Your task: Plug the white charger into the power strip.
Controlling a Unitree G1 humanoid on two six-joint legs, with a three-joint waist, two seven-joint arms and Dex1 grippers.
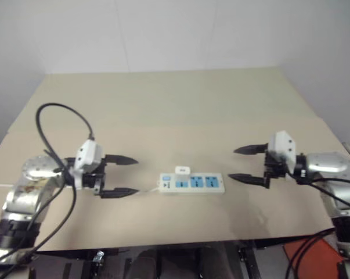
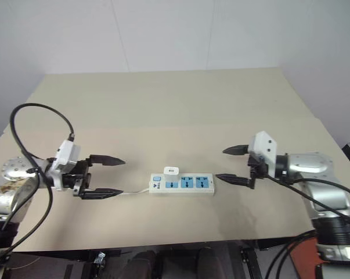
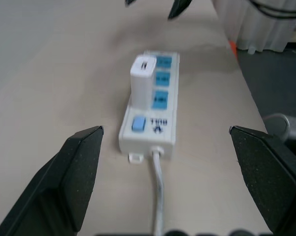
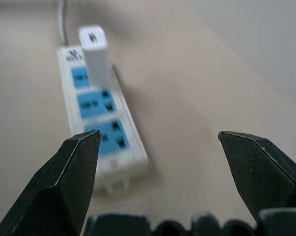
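Left eye view: left gripper (image 1: 124, 175) has its fingers (image 1: 122, 159) spread wide, nothing betw them, tips aimed across the worktop (image 1: 180, 110) toward the switch end of the power strip (image 1: 192, 182). Right gripper (image 1: 248, 164) mirrors it on the other side, fingers wide and empty too, pointing back at the strip's far end. Both sit apart from the strip, w/ bare worktop betw tips and plastic.

The white charger (image 1: 182, 171) stands upright on the strip, at the socket panel nearest the switch end; left wrist view shows it rising straight off that panel, other two blue panels free. Looks plugged in, though prongs are hidden so can't confirm full seating. Thin cord (image 3: 159, 196) runs off the switch end toward the left gripper.

Judgement: plug-in step appears done, and what's in hand is clearing away. To do it well: keep both sets of fingers wide, pull back along the line they point, don't sweep sideways — left one esp. should stay clear of the cord, since snagging it would drag the strip and could tip the charger. If a seating check is wanted, a light press straight down on the charger top, strip braced at the far end.

Containers: none on the worktop; the closest thing is the strip's three sockets, one occupied by the charger, two open.
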